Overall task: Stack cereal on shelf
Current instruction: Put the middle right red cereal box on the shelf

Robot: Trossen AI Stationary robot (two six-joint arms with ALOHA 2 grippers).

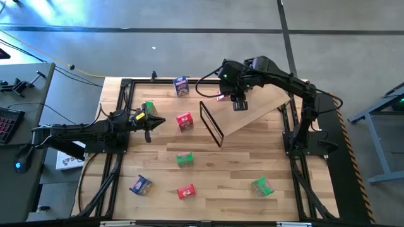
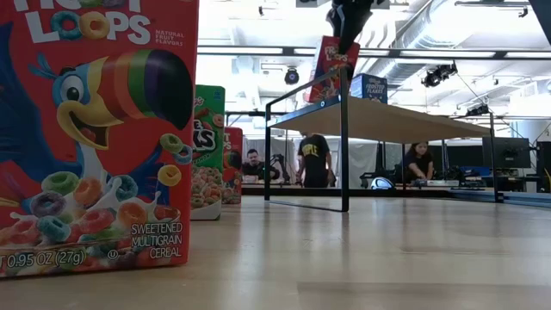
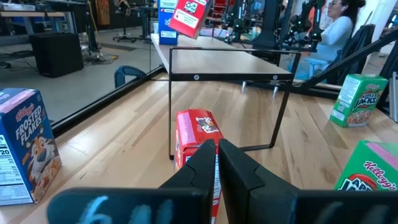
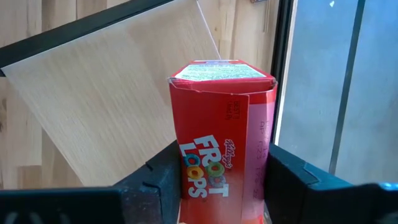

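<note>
Risk of a slide — right gripper [image 4: 221, 186], jaws clamped on a red cereal box [image 4: 222, 134] above the tilted shelf [image 1: 252, 107], near a blue box [image 2: 368, 88]; left gripper [image 3: 217, 165], jaws together, behind another red box [image 3: 194, 140] on the desk [image 1: 246, 157].

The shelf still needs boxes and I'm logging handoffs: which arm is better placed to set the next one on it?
The right. Its gripper is shut on a red Froot Loops box directly over the shelf. The left gripper is shut and empty, off beside the shelf near a red box on the table.
</note>
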